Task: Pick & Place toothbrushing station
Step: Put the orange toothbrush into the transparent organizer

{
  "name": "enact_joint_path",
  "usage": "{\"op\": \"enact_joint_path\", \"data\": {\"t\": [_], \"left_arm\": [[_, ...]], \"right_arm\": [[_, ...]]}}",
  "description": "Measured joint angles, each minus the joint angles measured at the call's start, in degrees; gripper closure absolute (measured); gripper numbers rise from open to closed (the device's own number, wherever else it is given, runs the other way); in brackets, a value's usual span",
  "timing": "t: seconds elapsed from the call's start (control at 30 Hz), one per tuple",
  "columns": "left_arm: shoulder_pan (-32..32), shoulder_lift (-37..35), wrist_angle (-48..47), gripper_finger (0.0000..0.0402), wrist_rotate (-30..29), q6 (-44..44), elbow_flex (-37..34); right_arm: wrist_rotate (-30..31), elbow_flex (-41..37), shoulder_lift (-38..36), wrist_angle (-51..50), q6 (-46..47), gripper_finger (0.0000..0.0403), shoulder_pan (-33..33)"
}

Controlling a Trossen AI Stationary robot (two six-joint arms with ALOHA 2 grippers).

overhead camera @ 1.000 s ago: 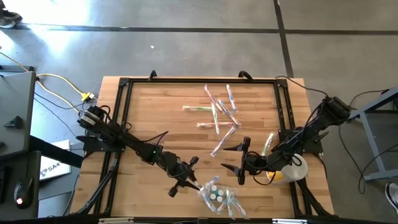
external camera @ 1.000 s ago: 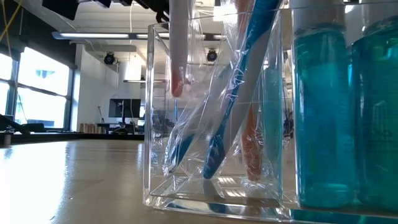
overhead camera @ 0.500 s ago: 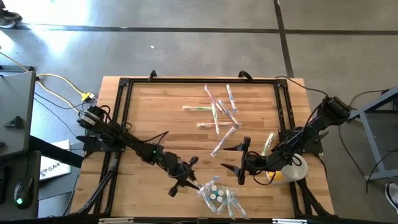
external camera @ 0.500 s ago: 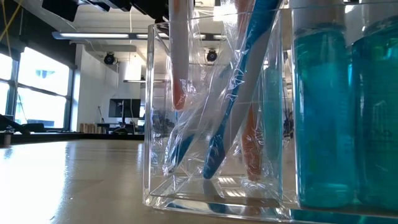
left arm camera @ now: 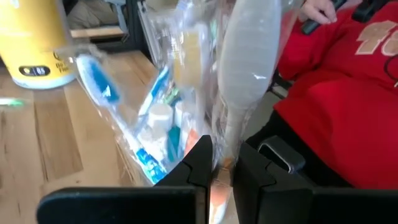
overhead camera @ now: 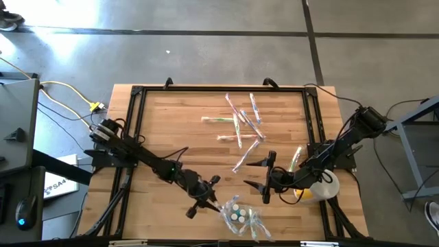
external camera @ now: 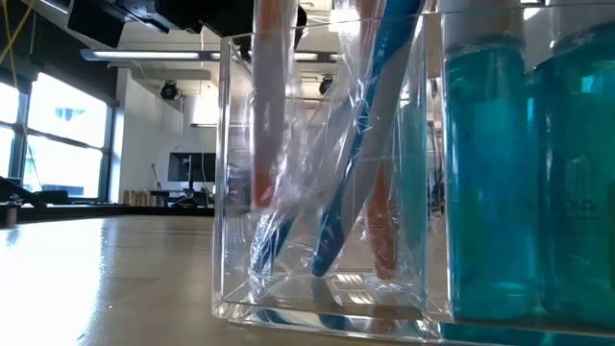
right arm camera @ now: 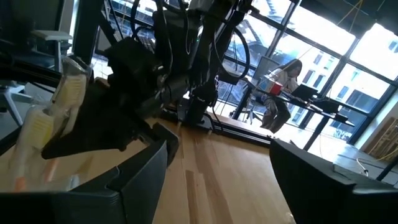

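Nearest to you, at the front edge of the tabletop [overhead camera: 178, 123], stands the clear holder [external camera: 322, 183]; it already carries several wrapped toothbrushes standing upright or leaning, blue and orange ends down, and 4 teal bottles [external camera: 524, 163] sit in the compartment just beside them; from above you see the same holder [overhead camera: 239, 214] with crumpled wrappers around it.

Your left hand [overhead camera: 204, 200] sits right at that holder, clenched on a wrapped toothbrush [left arm camera: 245, 68]; in the left wrist view the 2 dark fingers [left arm camera: 199, 162] pinch the wrapper's lower end, and the white brush rises up past them, beside the other wrapped brushes in the holder; in the low view the brush [external camera: 267, 115] stands inside the holder's open top, along its left wall; you cannot tell whether its tip touches the bottom.

Your right hand [overhead camera: 266, 177] waits a little farther back and to the right, above the tabletop, its fingers spread wide and grasping nothing; just behind its arm lie a single wrapped brush [overhead camera: 295, 159] and a yellow and white container [overhead camera: 322, 188] at the right rail.

Farther back, near the middle of the tabletop, a loose scatter of wrapped toothbrushes [overhead camera: 241, 125] lies flat, crossing 1 another.

Beyond the tabletop, the left wrist view shows a person in a red top [left arm camera: 348, 93].
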Motion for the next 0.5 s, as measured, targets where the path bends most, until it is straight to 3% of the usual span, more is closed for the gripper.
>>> {"op": "enact_joint_path", "data": {"t": [0.3,0.5], "left_arm": [[0.0,0.1,-0.9,0.0374,-0.2,0.3,0.0],[0.0,0.1,-1.6,0.0338,-2.1,-0.3,0.0]], "right_arm": [[0.0,0.0,0.0,-1.2,0.1,0.0127,0.0],[0.0,0.0,0.0,-1.2,0.1,0.0127,0.0]]}}
